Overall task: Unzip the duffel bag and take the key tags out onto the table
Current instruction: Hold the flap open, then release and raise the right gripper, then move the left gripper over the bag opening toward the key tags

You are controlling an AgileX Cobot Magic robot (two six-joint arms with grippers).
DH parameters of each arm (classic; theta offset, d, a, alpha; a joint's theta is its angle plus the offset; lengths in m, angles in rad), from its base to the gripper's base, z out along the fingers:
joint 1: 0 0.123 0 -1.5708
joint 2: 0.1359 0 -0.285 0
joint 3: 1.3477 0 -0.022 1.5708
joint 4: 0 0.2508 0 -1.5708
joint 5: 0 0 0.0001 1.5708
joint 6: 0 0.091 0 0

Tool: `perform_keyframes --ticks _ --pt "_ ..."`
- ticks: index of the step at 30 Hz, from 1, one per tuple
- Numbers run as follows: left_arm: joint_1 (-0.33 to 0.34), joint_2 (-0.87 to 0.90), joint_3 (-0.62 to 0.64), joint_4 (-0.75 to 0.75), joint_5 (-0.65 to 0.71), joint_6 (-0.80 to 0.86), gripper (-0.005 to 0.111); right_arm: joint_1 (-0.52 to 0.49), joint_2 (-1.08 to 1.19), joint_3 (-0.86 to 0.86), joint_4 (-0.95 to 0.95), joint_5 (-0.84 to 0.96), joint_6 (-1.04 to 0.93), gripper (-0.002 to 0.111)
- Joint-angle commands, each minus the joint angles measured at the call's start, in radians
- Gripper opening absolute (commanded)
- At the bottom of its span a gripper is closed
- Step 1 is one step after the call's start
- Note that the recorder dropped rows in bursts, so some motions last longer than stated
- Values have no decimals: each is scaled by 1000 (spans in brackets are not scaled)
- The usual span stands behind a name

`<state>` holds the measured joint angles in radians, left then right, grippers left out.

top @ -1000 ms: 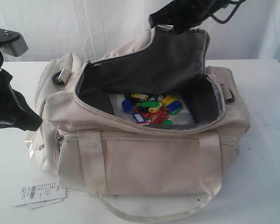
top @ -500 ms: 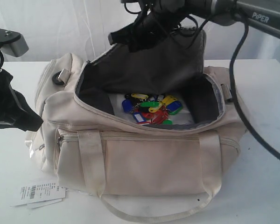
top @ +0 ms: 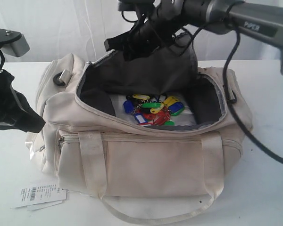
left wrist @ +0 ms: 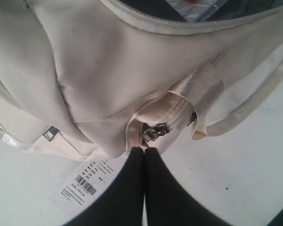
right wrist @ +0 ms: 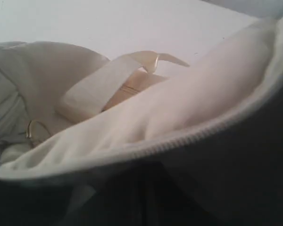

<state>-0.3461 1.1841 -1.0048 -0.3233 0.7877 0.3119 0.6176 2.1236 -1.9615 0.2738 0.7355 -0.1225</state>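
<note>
The right gripper point(top: 115, 45) has swung left over the opening, jaws pinched together on the duffel bag point(top: 151, 165) flap. My left gripper point(left wrist: 144, 150) is closed on the bag's end. Unzipping looks done, and the key tags point(top: 153, 110) lie inside. Next I release, reach in, and lift them to the table point(top: 266, 188).

Ext cam: front-on, slightly above, mid-range, takes in whole duffel bag point(top: 146, 160) on surface point(top: 269, 188). L wrist cam: close, looks past fingers point(left wrist: 122, 197) at bag end just beyond; shares barcode label point(left wrist: 85, 183) w/ ext. R wrist cam: v. close, against zipper edge point(right wrist: 179, 141).
</note>
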Motion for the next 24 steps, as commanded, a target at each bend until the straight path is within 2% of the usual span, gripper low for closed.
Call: perform_keyframes --ticks 1,6,19,24 --pt "-5 -9 -6 -17 33 2 0 -11 -117 -3 -142 182 0 0" --pt "-5 -9 -6 -34 28 38 0 -11 -238 39 -144 274 0 0" --pt "-5 -9 -6 -83 8 71 0 -7 -721 541 -113 245 -53 0" --pt "-5 -9 -6 -160 23 177 0 -7 -902 674 -59 241 -64 0"
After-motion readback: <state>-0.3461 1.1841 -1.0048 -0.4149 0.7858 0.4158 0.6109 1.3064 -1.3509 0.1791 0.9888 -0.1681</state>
